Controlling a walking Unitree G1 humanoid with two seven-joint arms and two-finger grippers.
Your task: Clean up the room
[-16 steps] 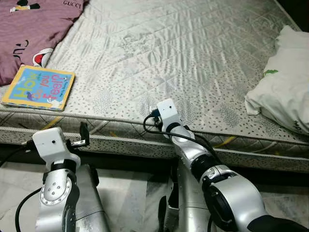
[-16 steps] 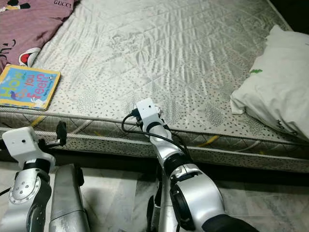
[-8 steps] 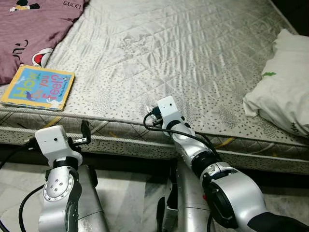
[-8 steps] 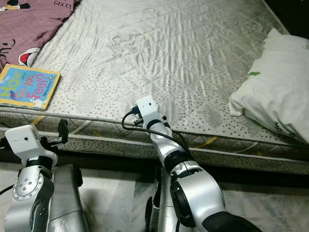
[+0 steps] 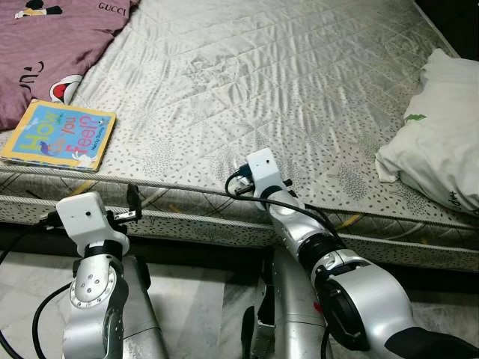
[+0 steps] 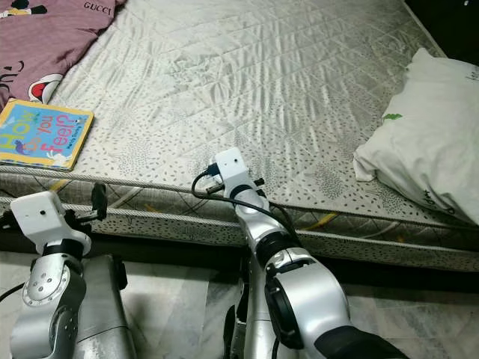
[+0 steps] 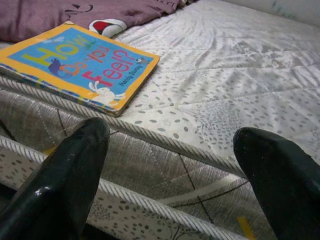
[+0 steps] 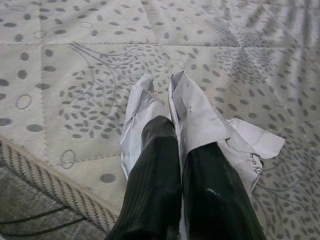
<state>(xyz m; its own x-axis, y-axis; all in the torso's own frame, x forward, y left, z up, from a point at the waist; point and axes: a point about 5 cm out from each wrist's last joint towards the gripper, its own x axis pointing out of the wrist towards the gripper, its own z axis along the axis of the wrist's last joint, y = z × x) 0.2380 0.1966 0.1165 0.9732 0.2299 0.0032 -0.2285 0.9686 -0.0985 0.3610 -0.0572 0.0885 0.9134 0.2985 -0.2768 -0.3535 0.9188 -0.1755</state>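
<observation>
Right gripper [image 8: 175, 150] clenched on a crumpled white paper scrap [image 8: 200, 120], 2 black fingers [image 8: 150, 165] pressed together, low over the near edge of the grey quilted mattress [image 5: 284, 82]. Left gripper [image 7: 170, 175] released, fingers spread wide, level with the mattress side below a yellow-bordered blue picture book [image 5: 60, 136]. Beyond the book, a purple printed blanket [image 5: 45, 45]; at the far right, a white pillow [image 5: 438, 142].

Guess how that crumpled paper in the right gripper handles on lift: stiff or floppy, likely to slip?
The crumpled paper looks thin and creased, so probably floppy and very light. The right gripper is shut on only one fold, with loose flaps splaying out, so it may tear or slide free if yanked. It lies on the mattress by its edge; snagging looks unlikely.
</observation>
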